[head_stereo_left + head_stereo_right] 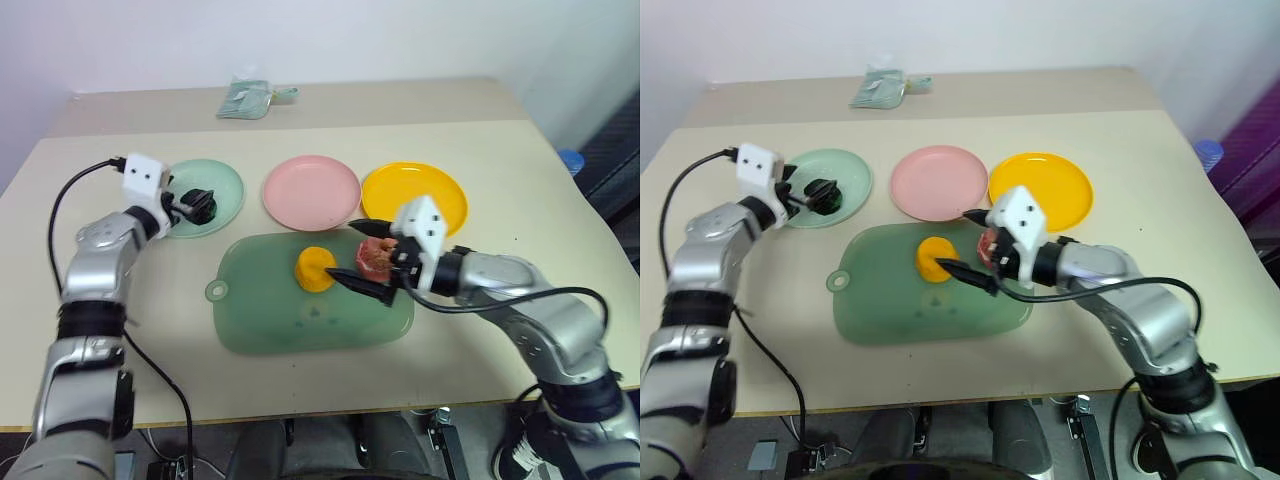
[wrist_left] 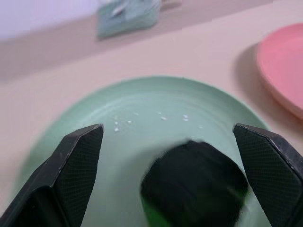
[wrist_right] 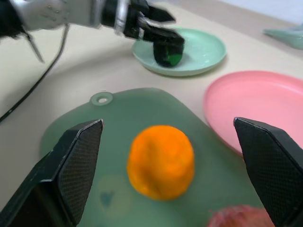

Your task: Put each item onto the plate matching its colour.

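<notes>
The dark green-black lump (image 3: 168, 53) is squat and glossy, with a glint of brighter green low on one side. It sits on the green plate (image 1: 225, 190), which lies beyond the green board's (image 1: 270, 320) far left corner. The left claw (image 1: 197, 205) hovers at the lump with its fingers (image 2: 75, 161) spread wide to either side, holding nothing.

The round orange fruit (image 1: 316, 268) is smooth and matte; it rests on the board, near its far edge. Just to its right, at the board's far right corner, lies the pinkish-red apple (image 1: 376, 258), mottled and partly hidden by the right claw (image 1: 365, 255). That claw hangs low over the board with its fingers (image 3: 71, 170) splayed wide and empty, the orange fruit ahead of them.

A pink plate (image 1: 311, 190) and a yellow plate (image 1: 440, 190) sit beyond the board's far edge, side by side. The surface (image 1: 500, 140) is pale beige; a crumpled greenish packet (image 1: 245, 98) lies far beyond the board, near a white wall.
</notes>
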